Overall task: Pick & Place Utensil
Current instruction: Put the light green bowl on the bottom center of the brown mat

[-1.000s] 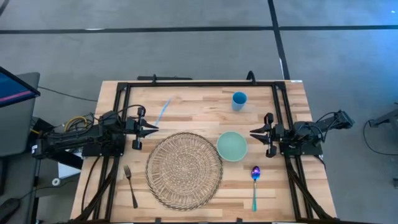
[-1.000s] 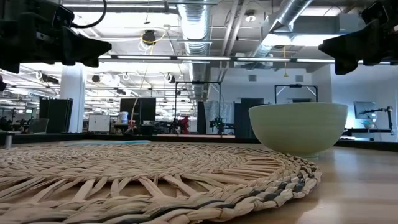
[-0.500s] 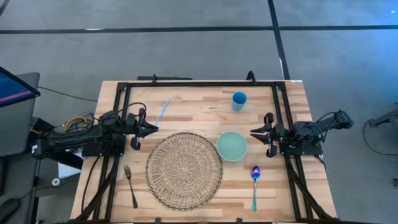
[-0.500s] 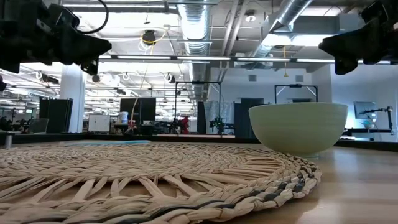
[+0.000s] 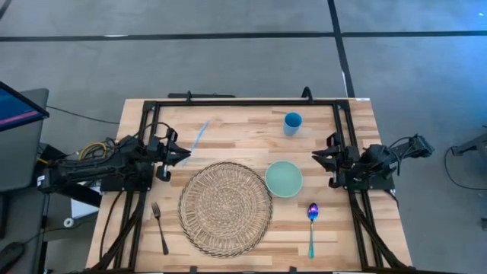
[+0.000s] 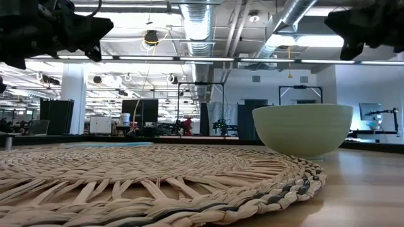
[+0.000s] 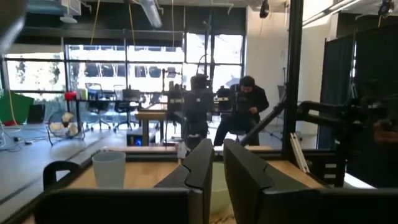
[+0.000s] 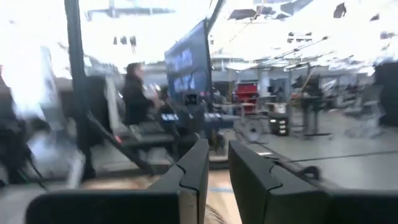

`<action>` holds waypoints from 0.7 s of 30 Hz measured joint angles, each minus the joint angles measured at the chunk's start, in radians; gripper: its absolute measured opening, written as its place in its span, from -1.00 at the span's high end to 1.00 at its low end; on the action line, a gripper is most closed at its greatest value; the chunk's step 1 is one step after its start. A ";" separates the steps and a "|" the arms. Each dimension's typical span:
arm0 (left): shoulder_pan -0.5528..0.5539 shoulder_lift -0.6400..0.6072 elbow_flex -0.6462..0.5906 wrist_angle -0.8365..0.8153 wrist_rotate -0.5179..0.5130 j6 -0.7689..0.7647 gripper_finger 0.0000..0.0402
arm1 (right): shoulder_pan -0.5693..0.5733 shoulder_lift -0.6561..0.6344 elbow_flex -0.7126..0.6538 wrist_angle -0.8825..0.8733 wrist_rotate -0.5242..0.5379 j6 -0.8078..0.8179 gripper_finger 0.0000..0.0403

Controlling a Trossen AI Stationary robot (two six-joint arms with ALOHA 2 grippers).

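In the high view a spoon [image 5: 311, 225] with a purple bowl and teal handle lies flat on the wood, right of the round woven placemat [image 5: 225, 208]. A dark fork [image 5: 160, 227] lies left of the mat. A thin light-blue utensil [image 5: 200, 137] lies beyond the mat's far left side. My left gripper [image 5: 185, 154] hovers shut over the table's left part, above the mat's far left rim. My right gripper [image 5: 316, 157] hovers slightly open at the right, beside the green bowl [image 5: 284, 178]. Both point inward and hold nothing, as each wrist view shows: left gripper [image 7: 218, 155], right gripper [image 8: 218, 155].
The green bowl [image 6: 303, 129] stands on the table against the mat's [image 6: 145, 176] right rim. A blue cup [image 5: 293, 122] stands near the far edge. A black frame [image 5: 243, 101] runs around the table. People stand in the room beyond the table.
Both grippers have risen. Neither has moved much sideways. Nothing on the table has moved.
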 joint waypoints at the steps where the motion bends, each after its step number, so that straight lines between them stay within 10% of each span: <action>1: 0.000 0.021 0.000 0.026 -0.001 -0.001 0.77 | -0.001 0.017 0.000 0.019 -0.012 0.024 0.72; 11: -0.005 0.324 0.001 0.334 -0.063 0.010 0.34 | 0.000 0.401 0.044 0.358 -0.174 -0.019 0.51; 21: -0.155 0.603 0.196 0.347 -0.032 -0.047 0.23 | -0.003 0.896 0.351 0.290 -0.135 -0.004 0.13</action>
